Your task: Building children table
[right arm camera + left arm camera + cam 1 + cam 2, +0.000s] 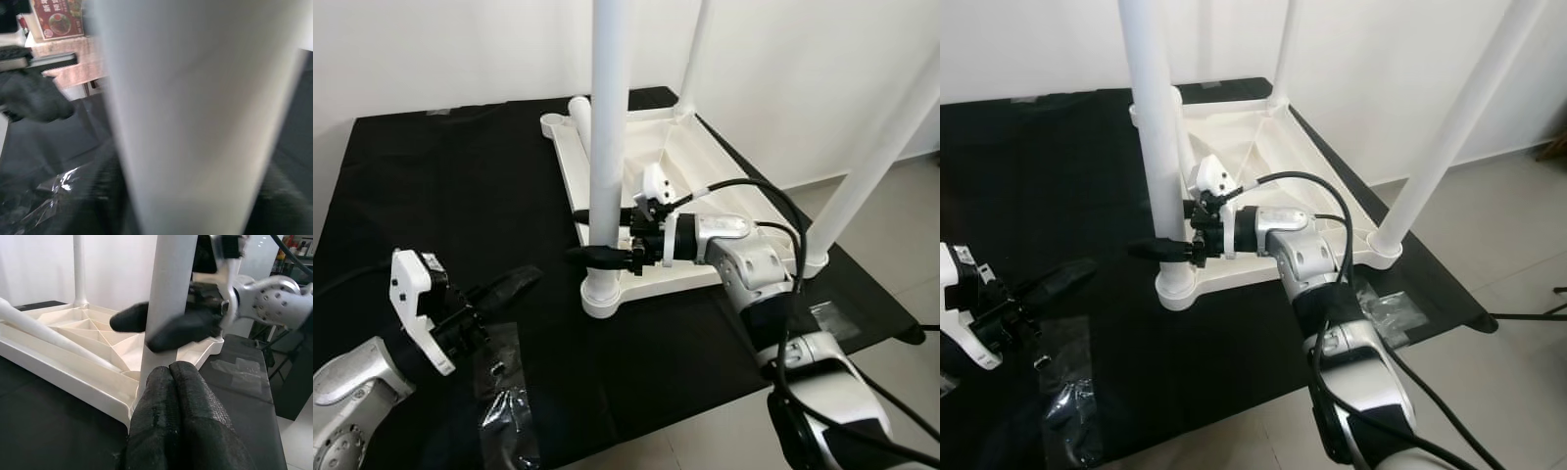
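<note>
My right gripper (599,257) clamped the near table leg (608,127) low — leg upright; left gripper (514,285) closed, empty, apart.

A white plastic children's table top (690,162) lies upside down on a black-covered worktop (440,196), its ribbed underside facing up. White round legs stand upright from its corner sockets. The near left leg (607,127) rises from a round socket (603,294) at the near left corner. The near right leg (876,157) leans slightly, seated at the near right corner. A far right leg (693,54) stands at the far corner. One more white leg (579,122) seems to lie flat along the far left edge of the top, though it is partly hidden. The top sits toward the right side of the worktop.
</note>
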You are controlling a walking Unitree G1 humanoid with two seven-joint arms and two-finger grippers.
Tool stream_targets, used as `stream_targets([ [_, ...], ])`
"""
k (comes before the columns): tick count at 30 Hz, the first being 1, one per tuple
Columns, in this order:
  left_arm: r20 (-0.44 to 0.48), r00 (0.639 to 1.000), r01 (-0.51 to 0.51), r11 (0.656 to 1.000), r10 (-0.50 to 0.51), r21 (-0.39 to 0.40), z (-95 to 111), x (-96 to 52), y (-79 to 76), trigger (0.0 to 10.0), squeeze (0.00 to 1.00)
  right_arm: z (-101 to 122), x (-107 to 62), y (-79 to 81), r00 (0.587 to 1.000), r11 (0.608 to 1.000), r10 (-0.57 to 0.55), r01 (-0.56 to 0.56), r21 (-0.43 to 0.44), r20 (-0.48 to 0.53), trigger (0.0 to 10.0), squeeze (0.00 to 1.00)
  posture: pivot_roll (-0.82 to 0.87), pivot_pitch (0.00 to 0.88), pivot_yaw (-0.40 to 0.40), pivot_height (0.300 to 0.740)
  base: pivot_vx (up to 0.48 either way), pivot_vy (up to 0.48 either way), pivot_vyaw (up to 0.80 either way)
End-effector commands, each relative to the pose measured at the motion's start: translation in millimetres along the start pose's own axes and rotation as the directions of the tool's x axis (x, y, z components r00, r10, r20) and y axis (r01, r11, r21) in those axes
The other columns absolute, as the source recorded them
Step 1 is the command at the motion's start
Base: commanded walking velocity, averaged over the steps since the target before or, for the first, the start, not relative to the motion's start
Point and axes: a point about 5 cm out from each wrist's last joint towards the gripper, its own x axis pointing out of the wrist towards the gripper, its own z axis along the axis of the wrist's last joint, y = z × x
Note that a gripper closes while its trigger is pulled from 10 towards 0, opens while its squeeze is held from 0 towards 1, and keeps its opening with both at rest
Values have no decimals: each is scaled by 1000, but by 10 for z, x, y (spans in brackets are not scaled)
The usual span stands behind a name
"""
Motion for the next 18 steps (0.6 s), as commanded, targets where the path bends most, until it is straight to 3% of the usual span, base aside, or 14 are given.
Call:
stream_targets([
  [1, 4, 1000, 7, 1000, -7, -2, -1, 0, -41, 10000, 0, 2, 24, 2, 999, 999, 37, -37, 20, 4, 0, 0, 82, 106, -83, 740, 0, 0, 0],
  [8, 4, 1000, 7, 1000, -7, -4, -1, 1, -48, 10000, 0, -9, -2, -73, 997, 996, 81, -81, 37, 15, 0, 0, 85, 108, -85, 740, 0, 0, 0],
  [15, 6, 1000, 6, 1000, -6, -4, -1, 6, -39, 10000, 0, -65, -117, -110, 1000, 1000, 5, -5, 8, 16, 0, 0, 74, 107, -83, 740, 0, 0, 0],
  [16, 7, 1000, 6, 1000, -6, -4, 1, 5, -33, 10000, 0, -187, -171, -128, 980, 980, -198, 198, -1, -13, 0, 0, 65, 111, -87, 740, 0, 0, 0],
  [17, 7, 1000, 6, 1000, -6, -3, 2, 4, -31, 10000, 0, -241, -188, -133, 959, 959, -282, 282, 2, -25, 0, 0, 65, 111, -87, 740, 0, 0, 0],
  [18, 7, 1000, 6, 1000, -6, -3, 2, 4, -31, 10000, 0, -241, -188, -133, 959, 959, -282, 282, 2, -25, 0, 0, 65, 111, -87, 740, 0, 0, 0],
])
